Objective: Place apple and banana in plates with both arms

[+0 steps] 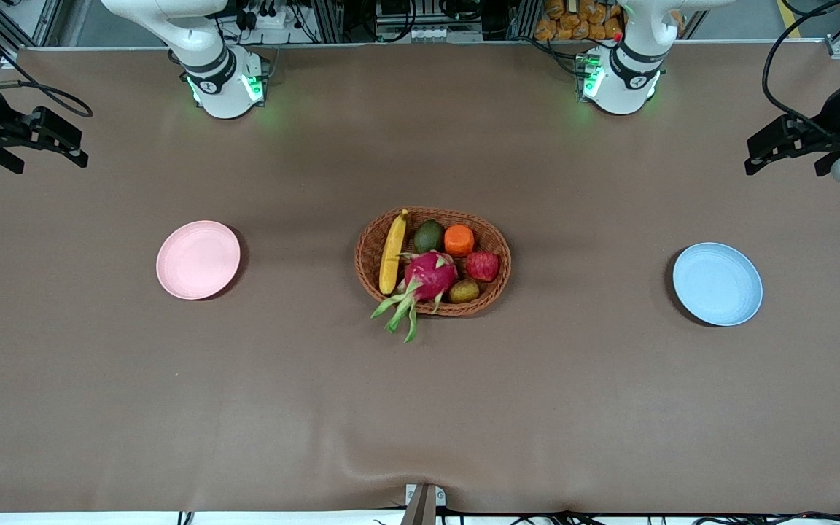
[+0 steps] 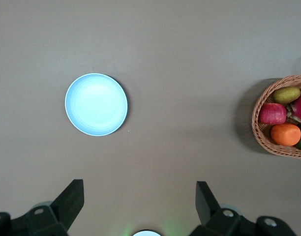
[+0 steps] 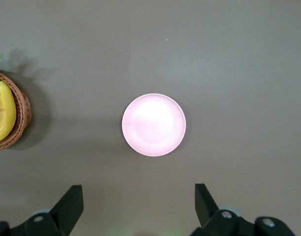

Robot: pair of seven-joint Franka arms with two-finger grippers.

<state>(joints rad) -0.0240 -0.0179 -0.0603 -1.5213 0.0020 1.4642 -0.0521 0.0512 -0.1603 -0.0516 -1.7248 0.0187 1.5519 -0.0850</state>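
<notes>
Clearly both pincers hung spread and empty, high over the two ends of the worktop [image 1: 420, 408]. The left pincer [image 1: 784, 149] was over the worktop's edge at the left arm's end, its fingers [image 2: 69, 201] wide apart, with the blue plate [image 1: 717, 284] lying between it and the basket [image 1: 369, 273]. The right pincer [image 1: 44, 142] mirrored it at the right arm's end, fingers [image 3: 72, 204] just as wide, with the pink plate [image 1: 197, 259] between it and the basket. Both fruits sat in that basket at mid-worktop. The apple [image 1: 483, 266] lay at the basket's side toward the left arm's end, so the left arm looked the nearer one for it. The banana [image 1: 393, 251] lay along the rim toward the right arm's end, its long axis running nearly straight from the bases toward the front camera, stem tip toward the bases.
</notes>
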